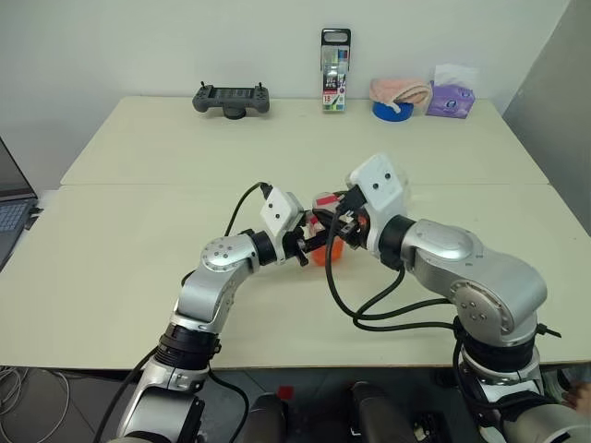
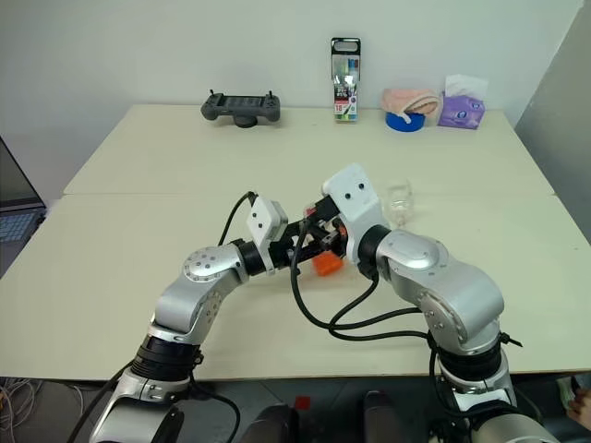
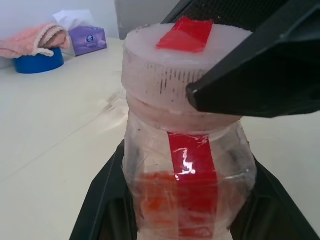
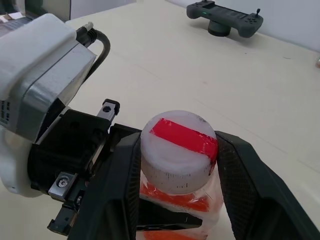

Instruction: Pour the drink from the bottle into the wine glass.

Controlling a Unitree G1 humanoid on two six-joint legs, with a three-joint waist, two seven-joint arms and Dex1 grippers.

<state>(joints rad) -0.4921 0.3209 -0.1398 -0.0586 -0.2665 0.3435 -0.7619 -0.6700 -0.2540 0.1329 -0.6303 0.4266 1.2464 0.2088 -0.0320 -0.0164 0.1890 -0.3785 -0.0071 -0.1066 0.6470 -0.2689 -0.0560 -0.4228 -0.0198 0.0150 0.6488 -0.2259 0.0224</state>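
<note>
The left pincer (image 3: 187,200) is clenched on the bottle (image 3: 187,165). Its two black fingers (image 3: 102,200) press on both sides of the bottle's clear body, low down. The bottle stands upright in this grip, its base resting on the worktop (image 1: 129,268).

The orange drink (image 3: 160,200) sits in the bottom part of the bottle, right between the left pincer's fingers. A red strip (image 3: 192,172) runs up the bottle's side and over the top of the cap (image 4: 178,150).

The right pincer (image 4: 178,170) comes at the bottle from the other side, higher up. Its two black fingers (image 4: 117,185) stand on either side of the pinkish-white cap and look to be touching it. They are close around the cap, but whether they squeeze it hard is not clear. The cap is on the bottle.

The wine glass (image 2: 399,201) stands on the worktop just past the right pincer, a little off to its right side. It is partly hidden behind the white wrist block, so it is hard to tell if anything is in it.

Far past both pincers, at the back edge of the worktop, there are a grey game controller (image 1: 232,99), a tall marker pack (image 1: 335,72), a blue tape roll (image 1: 392,110) with a pink cloth (image 1: 400,89) on it, and a purple tissue pack (image 1: 451,98). A laptop (image 1: 14,208) sits far off to the left pincer's side.
</note>
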